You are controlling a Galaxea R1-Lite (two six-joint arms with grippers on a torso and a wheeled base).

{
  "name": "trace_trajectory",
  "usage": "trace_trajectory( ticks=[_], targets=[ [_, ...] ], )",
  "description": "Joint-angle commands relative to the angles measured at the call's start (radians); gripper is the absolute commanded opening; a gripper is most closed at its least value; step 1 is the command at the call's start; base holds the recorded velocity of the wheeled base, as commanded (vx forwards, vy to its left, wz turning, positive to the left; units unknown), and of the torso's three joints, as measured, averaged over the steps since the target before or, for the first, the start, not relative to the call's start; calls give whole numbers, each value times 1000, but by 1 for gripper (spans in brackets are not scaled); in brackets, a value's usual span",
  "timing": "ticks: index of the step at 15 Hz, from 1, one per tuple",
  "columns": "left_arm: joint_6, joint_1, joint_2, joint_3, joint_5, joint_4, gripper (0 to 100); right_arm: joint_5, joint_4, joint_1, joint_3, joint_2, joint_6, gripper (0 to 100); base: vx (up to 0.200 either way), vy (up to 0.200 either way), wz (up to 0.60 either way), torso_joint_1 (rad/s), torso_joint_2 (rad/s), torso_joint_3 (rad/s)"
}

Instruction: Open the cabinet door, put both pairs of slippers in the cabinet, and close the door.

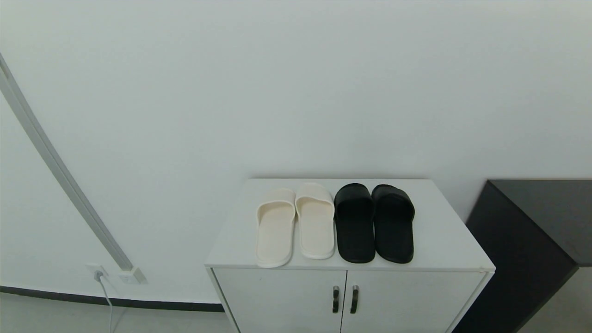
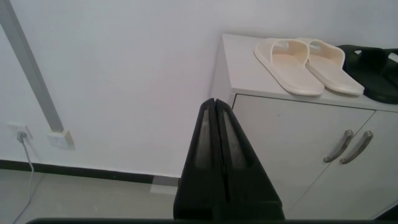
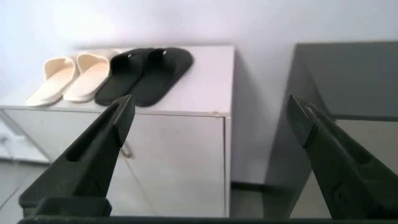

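Observation:
A white cabinet (image 1: 444, 240) stands against the wall with both doors closed; two dark handles (image 1: 345, 299) meet at the middle seam. On its top lie a cream pair of slippers (image 1: 296, 225) on the left and a black pair of slippers (image 1: 374, 223) on the right, toes toward the wall. My left gripper (image 2: 215, 106) is shut, hanging left of the cabinet (image 2: 280, 140) and away from it, with nothing in it. My right gripper (image 3: 211, 115) is open wide, in front of the cabinet's (image 3: 180, 155) right side, well short of it. The cream slippers (image 2: 308, 63) (image 3: 71, 76) and the black slippers (image 3: 143, 73) lie untouched.
A dark grey cabinet (image 1: 532, 240) stands close to the right of the white one. On the left wall a grey cable duct (image 1: 55, 166) runs down to a socket with a plugged cord (image 1: 98, 276). Bare floor lies left of the white cabinet.

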Motion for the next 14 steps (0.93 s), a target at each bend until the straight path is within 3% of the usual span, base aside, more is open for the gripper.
trace_trajectory(
  ticks=[1, 3, 6, 8, 10, 14],
  targets=[
    [0, 0, 2, 0, 0, 0, 0, 74, -175, 38, 12, 380, 11, 100, 0, 0, 0, 0, 0, 0],
    [3, 0, 2, 0, -2, 0, 0, 51, -316, 133, 10, 533, 37, 100, 0, 0, 0, 0, 0, 0],
    [6, 0, 2, 0, -3, 0, 0, -166, -514, 400, -15, 743, 97, 100, 0, 0, 0, 0, 0, 0],
    [6, 0, 2, 0, -3, 0, 0, -316, -547, 555, -57, 854, 172, 100, 0, 0, 0, 0, 0, 0],
    [10, 0, 2, 0, -3, 0, 0, -356, -552, 601, -130, 957, 222, 100, 0, 0, 0, 0, 0, 0],
    [12, 0, 2, 0, -5, 0, 0, -419, -603, 609, -212, 1121, 244, 100, 0, 0, 0, 0, 0, 0]
  ],
)
